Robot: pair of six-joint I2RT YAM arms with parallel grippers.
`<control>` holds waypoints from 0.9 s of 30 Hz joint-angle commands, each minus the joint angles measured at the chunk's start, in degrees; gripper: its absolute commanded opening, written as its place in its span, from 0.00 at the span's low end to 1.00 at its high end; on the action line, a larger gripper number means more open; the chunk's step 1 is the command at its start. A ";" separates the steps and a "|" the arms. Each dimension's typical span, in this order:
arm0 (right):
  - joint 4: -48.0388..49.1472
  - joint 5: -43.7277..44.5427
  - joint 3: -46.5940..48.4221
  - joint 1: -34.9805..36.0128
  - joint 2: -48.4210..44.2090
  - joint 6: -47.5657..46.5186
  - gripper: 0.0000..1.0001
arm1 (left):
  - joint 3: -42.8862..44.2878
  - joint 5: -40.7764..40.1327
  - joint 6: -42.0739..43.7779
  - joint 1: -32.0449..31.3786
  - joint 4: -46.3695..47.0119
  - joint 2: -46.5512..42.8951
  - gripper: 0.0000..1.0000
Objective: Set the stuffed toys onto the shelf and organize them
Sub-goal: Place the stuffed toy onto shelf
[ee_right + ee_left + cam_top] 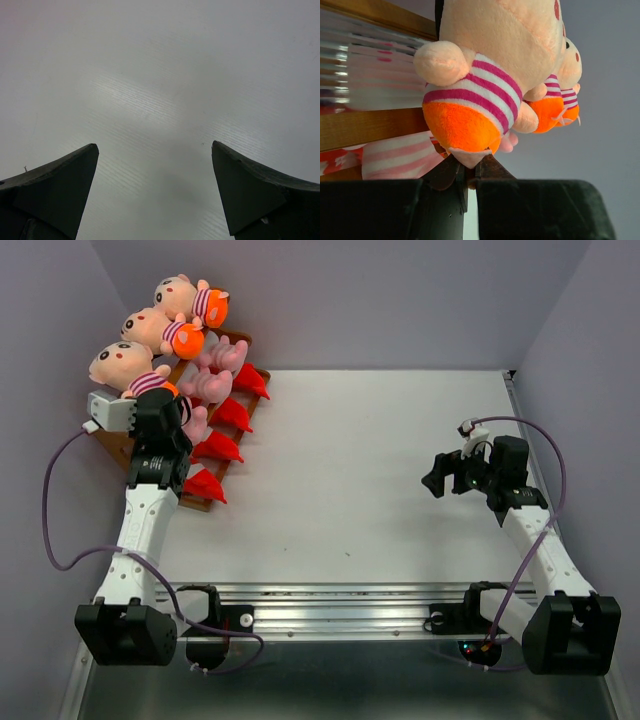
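The shelf (370,127) stands at the far left corner of the worktop (380,490). The left gripper (469,168) is at the shelf's near end. Its jaws are almost together, pinching a small pale flap under the orange bottom of the nearest boy doll (470,97). The right gripper (153,146) hangs over bare worktop near the right edge, jaws wide apart and holding nothing.

The step in hand appears to be seating this doll on the top tier and releasing it.

1. Hold the pinch until the orange bottom rests fully on the slats.
2. Line the doll up with its neighbours before release.
3. Open the jaws only slightly, then withdraw away from the shelf, so that the fingers neither drag the flap nor brush the tier below.

Shelf contents:
- Top tier: the held doll and two more boy dolls (152,328), in a row.
- Middle tier: pink pigs (208,385), one partly hidden by the left gripper.
- Lowest tier: four red monsters (232,416).
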 commanded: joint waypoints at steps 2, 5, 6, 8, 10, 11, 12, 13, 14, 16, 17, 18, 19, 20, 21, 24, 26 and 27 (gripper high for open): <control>2.96 0.33 -0.28 0.09 -0.95 -0.54 1.00 | 3.51 1.50 -6.56 0.62 -1.58 0.10 0.00; 2.96 0.24 -0.28 0.09 -1.04 -0.54 1.00 | 3.69 1.77 -8.41 0.70 -2.46 0.37 0.00; 2.96 0.24 -0.28 0.09 -1.12 -0.54 1.00 | 3.69 1.94 -9.20 0.88 -2.54 0.46 0.00; 2.96 0.33 -0.28 0.09 -1.21 -0.54 1.00 | 3.69 2.12 -10.00 1.05 -2.63 0.63 0.00; 2.96 0.33 -0.28 0.09 -1.47 -0.54 1.00 | 3.78 2.73 -11.14 1.32 -2.72 0.81 0.00; 2.96 0.33 -0.28 0.09 -1.56 -0.54 1.00 | 3.87 2.91 -11.49 1.41 -2.72 0.98 0.00; 2.96 0.42 -0.28 0.09 -1.65 -0.54 1.00 | 4.04 2.91 -11.84 1.49 -2.90 0.98 0.00; 2.96 0.42 -0.28 0.09 -1.65 -0.54 1.00 | 4.22 2.82 -12.37 1.49 -2.90 1.07 0.00; 2.96 0.33 -0.28 0.09 -1.74 -0.54 1.00 | 4.30 2.74 -12.55 1.58 -2.90 1.16 0.00; 2.96 0.33 -0.28 0.09 -1.83 -0.54 1.00 | 4.48 2.30 -13.78 1.58 -3.51 1.34 0.00; 2.96 0.33 -0.28 0.09 -1.83 -0.54 1.00 | 4.48 1.95 -14.13 1.58 -3.77 1.34 0.00; 2.96 0.25 -0.28 0.09 -1.83 -0.54 1.00 | 4.48 1.77 -14.48 1.50 -3.69 1.34 0.00; 2.96 0.24 -0.28 0.09 -1.83 -0.54 1.00 | 4.39 1.77 -14.92 1.58 -3.69 1.34 0.00; 2.96 0.16 -0.28 0.09 -1.83 -0.54 1.00 | 4.22 1.77 -15.53 1.58 -3.51 1.42 0.00; 2.96 0.16 -0.28 0.09 -1.91 -0.54 1.00 | 4.13 1.86 -15.80 1.58 -3.34 1.51 0.00; 3.05 0.16 -0.27 0.09 -2.00 -0.54 1.00 | 3.95 2.29 -16.85 1.58 -2.90 1.86 0.00; 2.96 0.07 -0.28 0.09 -2.09 -0.62 1.00 | 3.69 2.56 -17.38 1.58 -2.72 2.12 0.00; 2.96 0.07 -0.28 0.09 -2.09 -0.54 1.00 | 3.60 2.65 -17.64 1.58 -2.55 2.13 0.00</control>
